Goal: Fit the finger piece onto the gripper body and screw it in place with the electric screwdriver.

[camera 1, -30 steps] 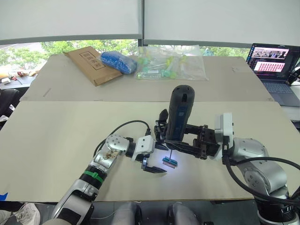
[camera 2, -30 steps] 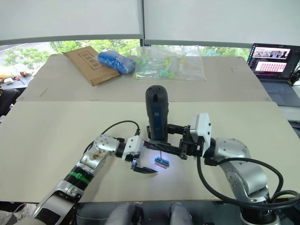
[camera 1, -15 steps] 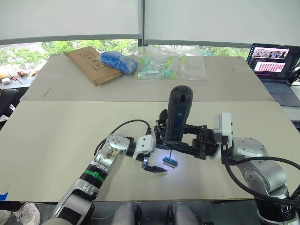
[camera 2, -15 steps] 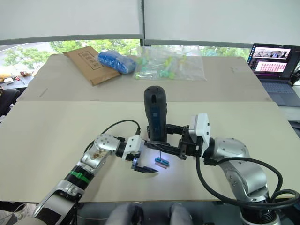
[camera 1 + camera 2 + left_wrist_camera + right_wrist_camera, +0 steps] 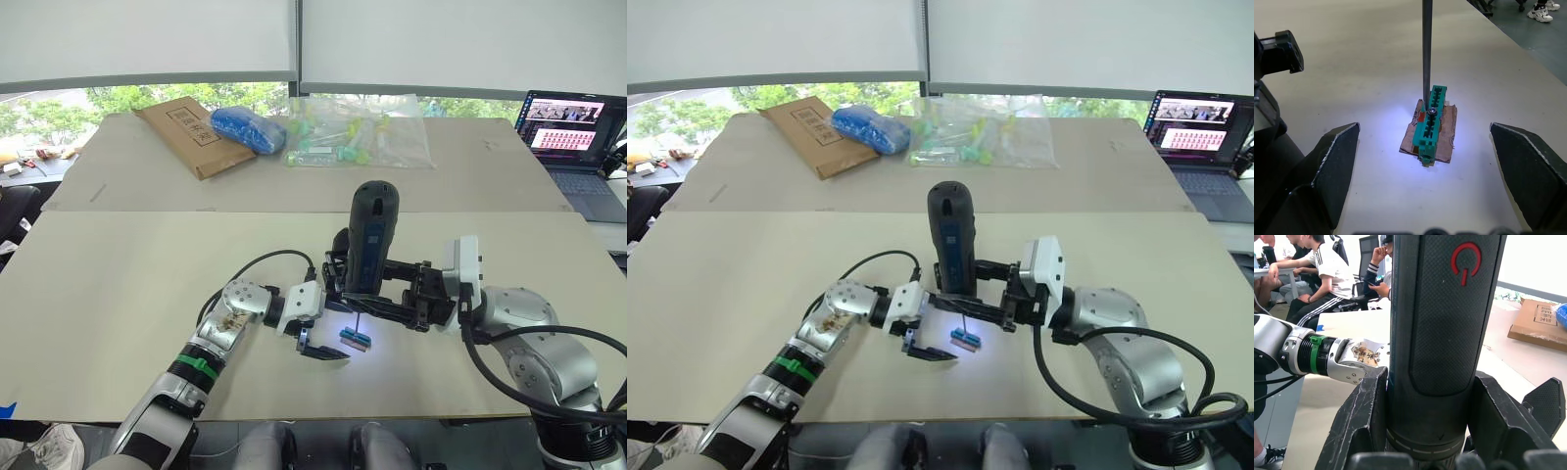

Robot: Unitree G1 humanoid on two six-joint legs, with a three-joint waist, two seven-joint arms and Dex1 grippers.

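Claw [image 5: 377, 302] above beige table [image 5: 118, 284], laptop [image 5: 573, 132] beyond

The one clear sign is a red power symbol, a broken ring with a short stroke at its bottom, printed on the black body of the electric screwdriver [image 5: 1444, 328]. The brown cardboard box [image 5: 188, 134] at the far side of the bench carries a printed panel on its top face, but its marks are too small to read. The laptop [image 5: 573, 132] at the right edge shows a screen with rows of pictures; no words there can be made out.
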